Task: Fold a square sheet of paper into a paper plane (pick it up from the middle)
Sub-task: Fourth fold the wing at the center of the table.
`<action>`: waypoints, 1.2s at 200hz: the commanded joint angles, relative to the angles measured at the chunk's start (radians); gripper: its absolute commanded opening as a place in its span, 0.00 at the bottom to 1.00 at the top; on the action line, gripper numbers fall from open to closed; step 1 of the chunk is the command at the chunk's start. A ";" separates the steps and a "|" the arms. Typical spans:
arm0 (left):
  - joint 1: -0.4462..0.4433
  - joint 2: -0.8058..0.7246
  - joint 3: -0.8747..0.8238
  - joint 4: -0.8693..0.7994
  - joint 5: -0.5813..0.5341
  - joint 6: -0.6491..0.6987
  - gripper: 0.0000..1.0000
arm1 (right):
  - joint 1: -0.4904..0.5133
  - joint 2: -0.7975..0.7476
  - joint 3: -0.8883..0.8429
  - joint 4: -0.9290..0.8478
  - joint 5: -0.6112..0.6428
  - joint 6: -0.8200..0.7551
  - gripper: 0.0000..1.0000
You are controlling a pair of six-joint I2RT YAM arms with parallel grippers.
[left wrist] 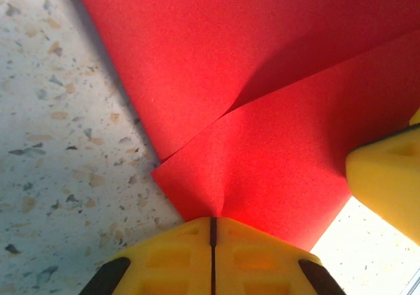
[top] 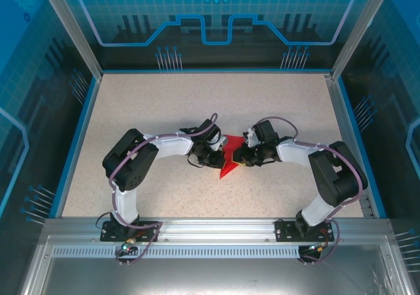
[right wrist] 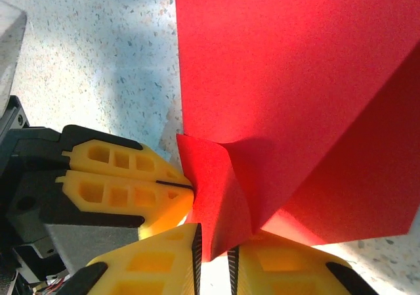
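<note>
We find the creased paper (top: 228, 167) at the middle of the tabletop (top: 164, 111), pinched from both sides. The left pincer (left wrist: 212, 229) is clamped on its folded corner. The right pincer (right wrist: 213, 246) bites the same corner just beside it.

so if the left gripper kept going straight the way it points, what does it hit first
The red paper: the left gripper is shut on its edge. The right gripper looks off to one side, though depth is unclear.
</note>
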 commanded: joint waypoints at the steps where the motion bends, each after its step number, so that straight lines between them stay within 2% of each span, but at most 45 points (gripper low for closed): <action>1: 0.003 0.037 0.003 0.021 -0.004 0.025 0.07 | 0.020 -0.024 0.040 -0.017 -0.014 -0.007 0.20; 110: 0.004 0.039 -0.007 0.046 -0.003 0.024 0.07 | 0.032 -0.004 0.051 0.012 -0.033 0.002 0.20; 149: 0.008 0.022 -0.008 0.044 -0.005 0.022 0.07 | 0.033 0.003 0.065 -0.037 -0.012 -0.029 0.15; 170: 0.007 0.017 -0.003 0.039 -0.002 0.020 0.07 | 0.032 -0.019 0.059 -0.094 0.021 -0.052 0.16; 203: 0.007 0.009 0.018 0.021 0.005 0.021 0.09 | 0.015 -0.027 0.021 -0.074 0.018 -0.043 0.25; 240: 0.007 -0.001 0.041 0.007 0.018 0.021 0.09 | -0.001 -0.007 0.013 -0.019 -0.003 -0.023 0.24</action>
